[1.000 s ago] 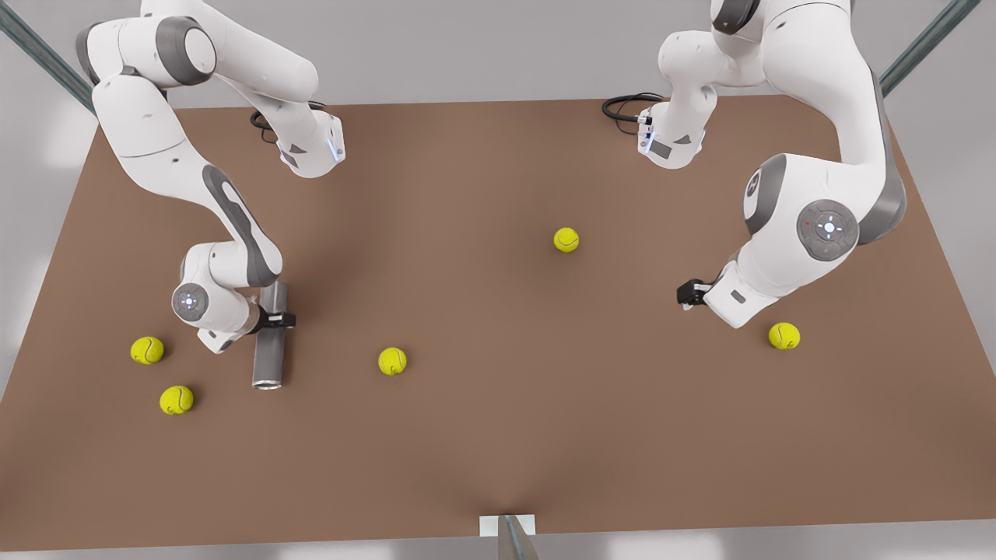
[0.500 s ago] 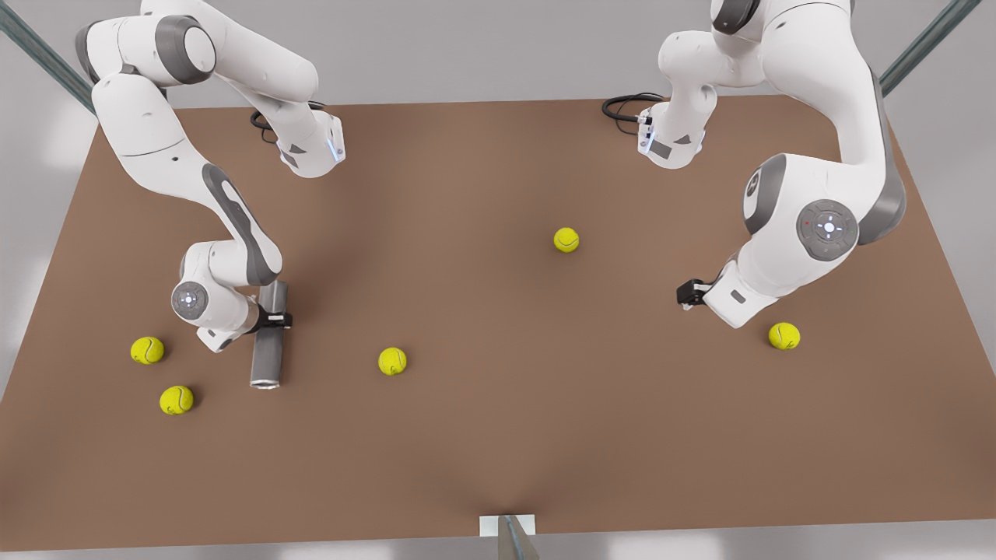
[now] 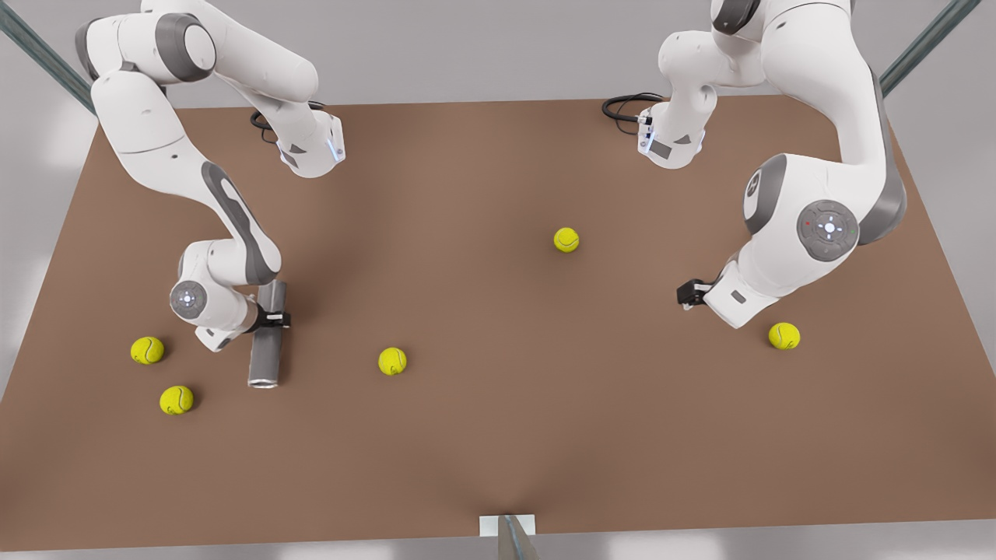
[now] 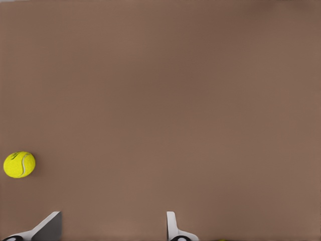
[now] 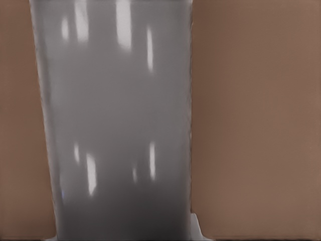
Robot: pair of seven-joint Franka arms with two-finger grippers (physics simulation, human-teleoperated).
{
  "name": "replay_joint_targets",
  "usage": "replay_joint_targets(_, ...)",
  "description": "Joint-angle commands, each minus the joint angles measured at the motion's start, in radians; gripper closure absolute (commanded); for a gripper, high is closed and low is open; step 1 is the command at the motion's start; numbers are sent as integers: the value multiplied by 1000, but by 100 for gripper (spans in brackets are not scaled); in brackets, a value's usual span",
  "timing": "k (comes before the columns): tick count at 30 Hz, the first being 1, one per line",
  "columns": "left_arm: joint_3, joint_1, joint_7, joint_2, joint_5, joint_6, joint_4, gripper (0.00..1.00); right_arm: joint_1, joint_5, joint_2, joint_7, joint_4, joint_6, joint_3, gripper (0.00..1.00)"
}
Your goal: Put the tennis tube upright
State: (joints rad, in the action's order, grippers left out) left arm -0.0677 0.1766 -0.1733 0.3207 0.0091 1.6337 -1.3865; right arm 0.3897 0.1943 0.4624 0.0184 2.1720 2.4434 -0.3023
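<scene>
The right pincer (image 3: pixel 272 317), at the front view's lower left, is clamped across the far half of the tennis tube (image 3: pixel 267 336), which lies flat on the tabletop (image 3: pixel 498 420), silvery rim toward the near edge. The step in hand appears to be the grasp; next, a lift and rotation to vertical seem required. The left pincer (image 3: pixel 686 294) waits, fingers (image 4: pixel 171 228) apart, at mid right.
</scene>
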Motion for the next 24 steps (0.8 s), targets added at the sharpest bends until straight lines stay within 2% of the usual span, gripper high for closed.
replay_joint_targets(1,0,-2,0,0,0,0,1,1,0,4,-4,0,3,-3,0,29)
replay_joint_targets(8,0,-2,0,0,0,0,0,1,0,4,-113,-15,5,-93,-18,29)
replay_joint_targets(14,0,-2,0,0,0,-3,0,1,-17,0,-162,-172,-70,-149,-116,29)
replay_joint_targets(20,-1,0,0,1,0,0,0,1,-28,-13,-159,-173,-129,-195,-233,29)
replay_joint_targets(21,0,0,0,1,0,0,0,1,-38,-13,-159,-173,-129,-192,-273,29)
replay_joint_targets(24,-1,0,0,0,0,0,0,1,-210,-12,-145,-173,-169,-210,-273,29)
